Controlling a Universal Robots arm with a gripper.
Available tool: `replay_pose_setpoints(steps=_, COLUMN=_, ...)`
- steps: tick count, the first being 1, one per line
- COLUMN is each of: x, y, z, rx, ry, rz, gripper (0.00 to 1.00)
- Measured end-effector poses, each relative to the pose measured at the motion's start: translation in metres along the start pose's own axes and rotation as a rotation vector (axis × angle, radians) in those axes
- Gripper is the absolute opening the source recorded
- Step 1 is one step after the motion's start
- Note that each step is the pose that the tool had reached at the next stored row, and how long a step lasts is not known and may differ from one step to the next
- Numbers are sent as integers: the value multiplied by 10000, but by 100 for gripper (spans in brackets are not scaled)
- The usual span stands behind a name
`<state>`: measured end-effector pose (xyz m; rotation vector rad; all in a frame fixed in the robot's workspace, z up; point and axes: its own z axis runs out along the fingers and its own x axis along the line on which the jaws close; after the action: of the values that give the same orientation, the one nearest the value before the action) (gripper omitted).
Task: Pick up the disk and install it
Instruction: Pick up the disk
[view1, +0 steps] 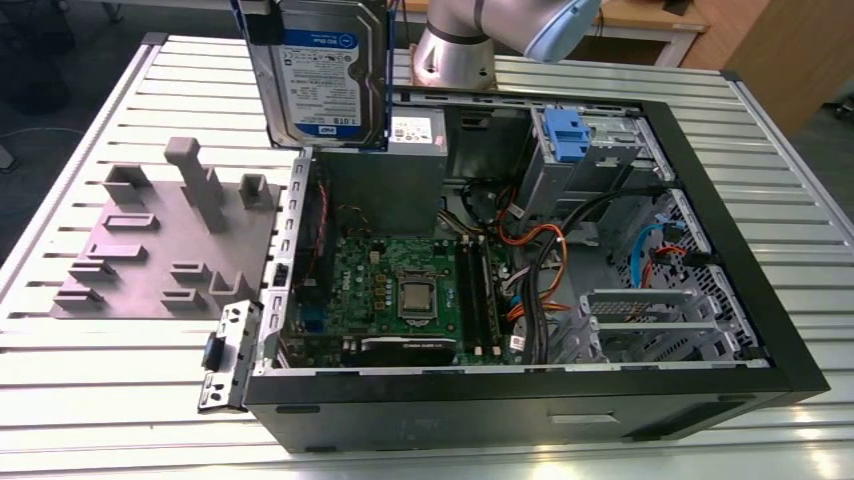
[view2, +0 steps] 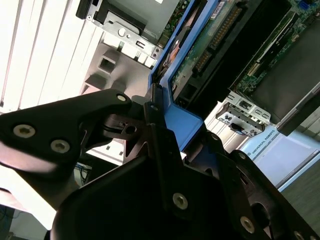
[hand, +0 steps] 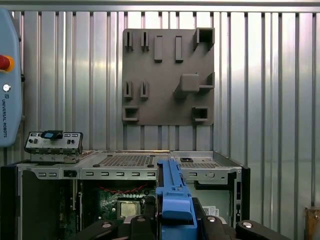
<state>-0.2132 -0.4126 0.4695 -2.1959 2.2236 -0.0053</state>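
Observation:
The disk, a silver hard drive with a white-and-blue label in a blue carrier frame, hangs upright in the air above the back left corner of the open computer case. In the second wrist view my gripper is shut on the disk's blue frame, with the disk's green circuit-board side showing beyond the black fingers. The first wrist view looks along the disk's blue frame edge, with my gripper clamped on both sides of it, over the case's open interior.
The case lies on its side on a slatted metal table. A drive bay with a blue clip sits at its back right, a grey box at the back left. A grey fixture plate lies to the exterior view's left.

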Motion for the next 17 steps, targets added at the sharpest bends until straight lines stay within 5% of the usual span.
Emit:
replay_pose_setpoints(steps=6, x=-1, y=-15, z=1, rx=-1, ry=1, rz=-2, gripper=36)
replay_pose_setpoints(steps=11, x=0, y=-164, z=16, rx=0, ry=0, rz=-1, gripper=36)
replay_pose_setpoints(steps=17, x=92, y=-194, z=45, rx=1, ry=-2, rz=2, gripper=36)
